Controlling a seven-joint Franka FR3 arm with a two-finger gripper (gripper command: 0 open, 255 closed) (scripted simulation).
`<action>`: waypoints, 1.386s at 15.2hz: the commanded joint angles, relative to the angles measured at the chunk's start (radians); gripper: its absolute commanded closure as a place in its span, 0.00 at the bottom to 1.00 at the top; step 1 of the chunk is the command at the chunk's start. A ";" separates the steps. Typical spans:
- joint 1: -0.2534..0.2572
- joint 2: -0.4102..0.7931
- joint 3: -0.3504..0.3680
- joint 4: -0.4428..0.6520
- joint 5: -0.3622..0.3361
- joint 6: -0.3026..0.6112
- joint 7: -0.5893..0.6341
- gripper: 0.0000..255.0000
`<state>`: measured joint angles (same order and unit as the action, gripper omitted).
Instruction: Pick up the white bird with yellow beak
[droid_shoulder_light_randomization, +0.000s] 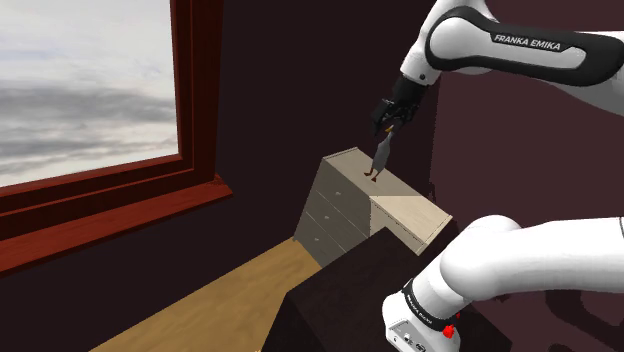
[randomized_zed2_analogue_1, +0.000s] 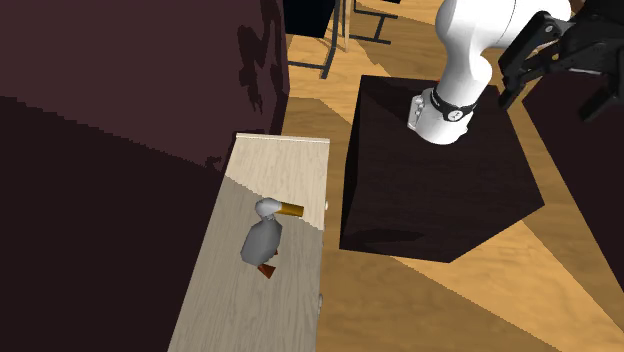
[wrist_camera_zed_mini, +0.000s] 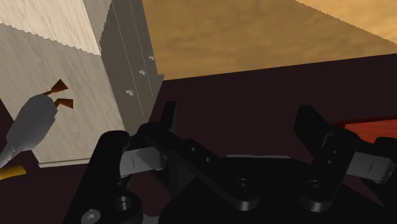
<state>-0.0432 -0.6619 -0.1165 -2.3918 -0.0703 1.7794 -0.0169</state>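
Hovering out in front of a pale wooden dresser (droid_shoulder_light_randomization: 405, 212), my gripper (droid_shoulder_light_randomization: 392, 118) is spread wide and holds nothing. In the wrist view my two black fingers (wrist_camera_zed_mini: 167, 121) stand well apart, with mainly the dark wall showing between them. The bird (droid_shoulder_light_randomization: 380, 156) stands on the dresser's top. Its body is grey-white, with a yellow beak (randomized_zed2_analogue_1: 290, 210) and orange-brown feet (wrist_camera_zed_mini: 61, 93). In the shoulder view it appears just below my gripper, and the other views show the two apart. In the second exterior view the bird is near the right edge of the top, the edge above the drawer fronts, and its beak points toward that edge. My gripper appears well apart from it there, at the upper right. From the wrist, the bird is off to one side of my fingers, outside the gap. My stand (randomized_zed2_analogue_1: 440, 190) sits on the wooden floor (randomized_zed2_analogue_1: 560, 290) just beside the dresser. A window with a red-brown frame (droid_shoulder_light_randomization: 110, 200) is at the shoulder view's left.
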 joint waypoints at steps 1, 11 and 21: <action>-0.017 0.061 -0.025 0.029 -0.025 0.024 -0.020 0.00; -0.084 0.370 -0.140 0.222 -0.106 0.114 -0.109 0.00; -0.153 0.702 -0.236 0.509 -0.108 0.146 -0.207 0.00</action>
<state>-0.1881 0.0096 -0.3435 -1.9081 -0.1785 1.9207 -0.2144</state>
